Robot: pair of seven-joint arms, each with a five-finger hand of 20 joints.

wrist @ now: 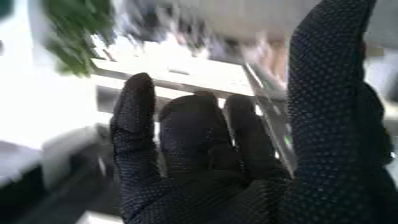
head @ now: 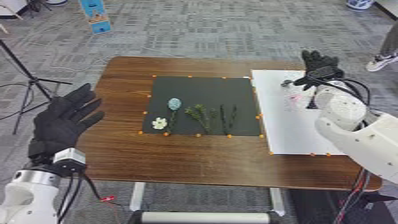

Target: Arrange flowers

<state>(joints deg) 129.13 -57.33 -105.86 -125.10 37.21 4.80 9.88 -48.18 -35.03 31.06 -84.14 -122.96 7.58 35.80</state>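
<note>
Stems (head: 223, 119) lie lengthwise toward me, well to the left of my released, loosely opened right hand (head: 325, 72).

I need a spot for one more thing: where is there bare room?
Bare: the table nearer the robot than the black sheet; that sheet's far strip, beyond the flowers; the white sheet's near left part. Crowded: the flower row, and around the right hand.

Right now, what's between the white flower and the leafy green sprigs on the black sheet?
Head view: the stem of the pale blue bloom runs between them.
</note>
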